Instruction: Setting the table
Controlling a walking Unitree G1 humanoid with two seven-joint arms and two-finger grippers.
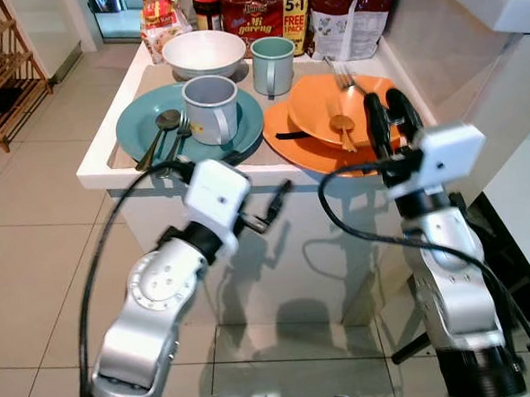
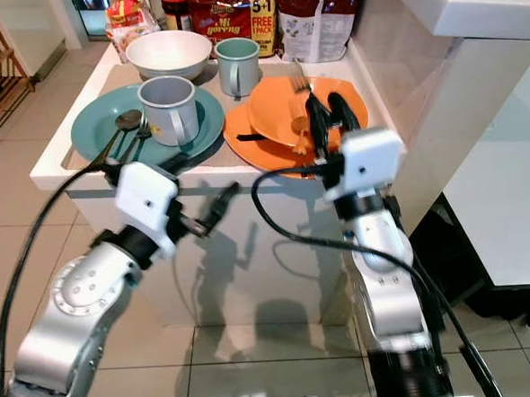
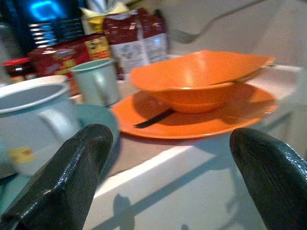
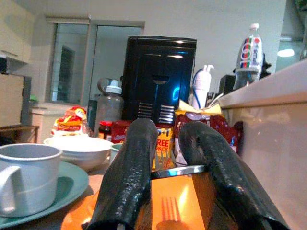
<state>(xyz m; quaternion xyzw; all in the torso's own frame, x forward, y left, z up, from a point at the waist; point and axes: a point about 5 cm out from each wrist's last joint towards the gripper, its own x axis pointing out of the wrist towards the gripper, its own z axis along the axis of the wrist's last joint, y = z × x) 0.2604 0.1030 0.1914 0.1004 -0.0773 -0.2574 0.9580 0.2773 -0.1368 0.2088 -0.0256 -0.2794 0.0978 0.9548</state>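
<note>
Right gripper [image 1: 389,117] is raised over the orange bowl [image 1: 345,109], fingers narrowed on a fork [image 4: 169,211] handle. Left gripper [image 1: 278,198] hangs spread wide above the counter [image 1: 97,168] edge, short of the teal plate [image 1: 139,125] carrying a grey mug [image 1: 211,109].

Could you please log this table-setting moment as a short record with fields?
surface: white counter
teal plate: grey mug, spoon and fork on it
orange plate: orange bowl
behind: white bowl, green mug
right hand: over orange bowl's rim
left hand: open, before the counter
</note>
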